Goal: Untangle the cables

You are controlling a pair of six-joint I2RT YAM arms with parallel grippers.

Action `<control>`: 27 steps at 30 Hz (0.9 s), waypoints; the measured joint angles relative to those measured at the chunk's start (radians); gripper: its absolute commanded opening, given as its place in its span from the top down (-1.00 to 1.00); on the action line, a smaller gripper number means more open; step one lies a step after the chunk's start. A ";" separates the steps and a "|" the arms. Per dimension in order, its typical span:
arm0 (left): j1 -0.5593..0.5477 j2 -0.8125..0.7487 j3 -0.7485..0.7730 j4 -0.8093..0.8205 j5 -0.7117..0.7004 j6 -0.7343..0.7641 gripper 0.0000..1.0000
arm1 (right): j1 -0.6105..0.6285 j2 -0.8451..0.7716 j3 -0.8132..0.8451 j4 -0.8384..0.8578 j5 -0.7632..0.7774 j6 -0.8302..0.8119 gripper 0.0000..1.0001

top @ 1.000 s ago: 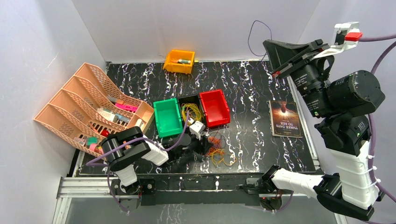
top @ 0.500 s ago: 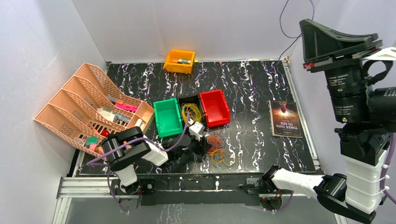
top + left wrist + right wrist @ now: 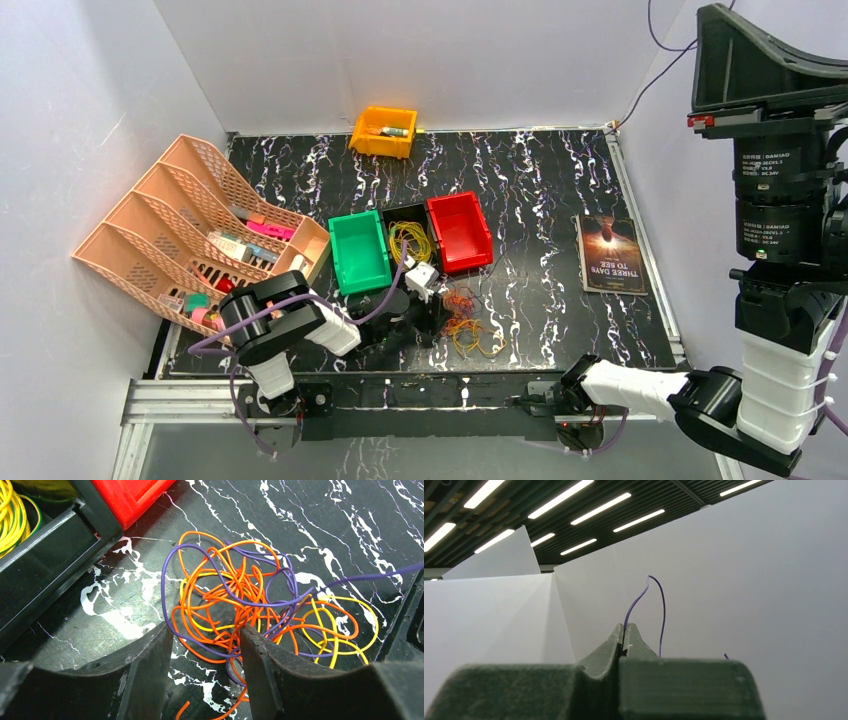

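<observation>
The left gripper (image 3: 205, 635) stood with its jaws parted, straddling the near edge of the tangled cables (image 3: 240, 595) on the table (image 3: 350, 510). Farther off and raised high, the right gripper (image 3: 625, 632) was clenched on one purple cable (image 3: 663, 615).

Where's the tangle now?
Top view, lower centre: tangle on the table by the red bin, at the left gripper; a purple cable leads to the right gripper.

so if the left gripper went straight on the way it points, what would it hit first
Most likely the tangle of cables: the left gripper has its open jaws astride the near orange and purple loops. Its height above them is unclear.
</observation>
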 measured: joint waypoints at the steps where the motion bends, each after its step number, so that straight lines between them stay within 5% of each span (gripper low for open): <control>1: 0.000 0.000 0.000 0.000 0.000 0.000 0.02 | 0.000 0.003 0.005 0.008 0.000 -0.005 1.00; 8: 0.000 0.013 0.000 0.014 -0.001 -0.002 0.36 | 0.000 0.037 0.053 0.089 -0.001 -0.051 1.00; 15: 0.000 0.031 0.000 0.021 0.003 -0.010 1.00 | 0.000 0.047 0.065 0.193 -0.001 -0.098 1.00; 23: 0.000 0.034 0.001 0.025 0.016 -0.011 0.96 | 0.000 0.056 0.097 0.298 -0.002 -0.158 1.00; 27: 0.000 0.031 0.001 0.021 0.019 -0.011 0.48 | 0.000 0.025 0.032 0.321 0.004 -0.162 1.00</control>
